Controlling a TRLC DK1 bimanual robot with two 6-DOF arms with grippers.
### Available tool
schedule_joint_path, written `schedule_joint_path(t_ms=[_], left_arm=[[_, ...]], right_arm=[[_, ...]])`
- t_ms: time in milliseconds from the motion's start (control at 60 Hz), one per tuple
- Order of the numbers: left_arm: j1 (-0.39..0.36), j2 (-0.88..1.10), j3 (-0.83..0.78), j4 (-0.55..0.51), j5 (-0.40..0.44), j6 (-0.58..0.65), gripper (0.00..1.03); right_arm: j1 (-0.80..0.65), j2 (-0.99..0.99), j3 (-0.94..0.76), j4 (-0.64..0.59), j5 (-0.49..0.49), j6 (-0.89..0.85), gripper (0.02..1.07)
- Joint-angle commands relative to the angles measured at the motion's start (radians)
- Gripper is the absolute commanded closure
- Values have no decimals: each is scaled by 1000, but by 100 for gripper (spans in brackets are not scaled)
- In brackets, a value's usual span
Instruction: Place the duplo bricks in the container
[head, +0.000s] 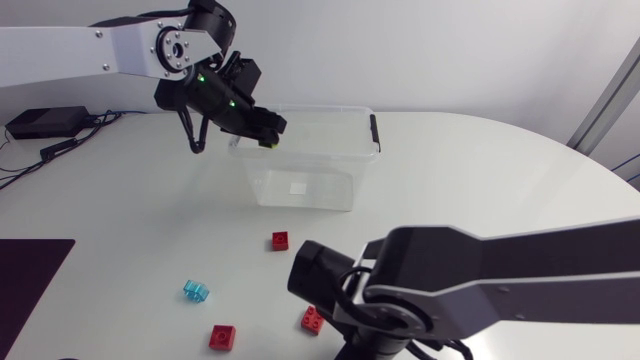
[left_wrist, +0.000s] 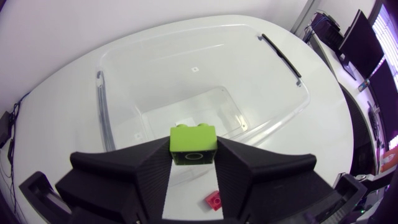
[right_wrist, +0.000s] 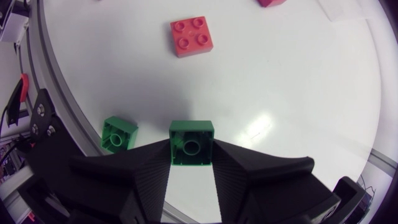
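My left end effector (left_wrist: 194, 164) clamps the lime brick (left_wrist: 193, 140) over the container (left_wrist: 292, 93), and my right end effector (right_wrist: 191, 164) clamps a green brick (right_wrist: 191, 142), each by its flat sides; I judge them light, rigid and slick.

From overhead, my right arm (head: 480, 280) hides my right end effector (right_wrist: 191, 158) and the green brick (right_wrist: 191, 142) clamped in it. The lime brick (left_wrist: 193, 138) in my left end effector (left_wrist: 193, 152) is a mere speck there. My right wrist view's edge crops one red brick (right_wrist: 272, 2).
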Motion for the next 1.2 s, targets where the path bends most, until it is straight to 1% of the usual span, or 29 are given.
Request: schedule_joint_path(t_ms=[0,33,67,117,150,167,200,233,267,317,433,550,600,633,700,767,817,883,983,1183], left_arm=[[-6,32,49,11,10,-13,78],[-8,36,53,14,10,-16,73],[-8,39,55,19,8,-18,61],[-8,39,49,37,-3,-21,50],[-8,36,44,49,-15,-24,40],[-8,33,42,54,-15,-24,31],[-8,24,35,69,-17,-24,17],[-8,7,19,92,-17,-24,10],[-8,-13,3,120,-23,-24,7],[-6,-50,-33,174,-29,-25,5],[-3,-142,-105,235,-58,-30,5],[4,-257,-188,250,-63,-25,5],[20,-296,-226,249,-75,-18,5],[26,-315,-243,229,-79,-10,5],[44,-347,-277,148,-79,17,5],[63,-367,-315,74,-79,42,5],[75,-399,-370,56,-79,62,5],[92,-425,-424,17,-84,86,5],[98,-451,-496,-29,-90,116,5],[115,-456,-596,-56,-107,160,5]], right_arm=[[-21,-62,-22,-21,15,-10,72],[-29,-87,-19,-30,15,-10,72],[-37,-111,-12,-44,18,-10,72],[-46,-138,1,-61,24,-10,72],[-52,-148,15,-76,25,-10,72],[-57,-154,21,-82,27,-11,72],[-66,-170,32,-90,33,-14,72],[-75,-179,46,-96,36,-16,72],[-87,-188,60,-102,36,-19,72],[-107,-200,84,-110,38,-25,72],[-169,-230,155,-111,39,-45,72],[-261,-242,241,-75,39,-65,72],[-305,-233,281,-50,39,-71,72],[-327,-217,307,-33,39,-73,72],[-380,-176,360,14,51,-74,73],[-403,-131,396,60,61,-73,73],[-419,-107,406,111,64,-74,73],[-431,-62,434,151,65,-68,74],[-442,-16,466,203,65,-62,74],[-456,62,531,265,87,-67,74]])
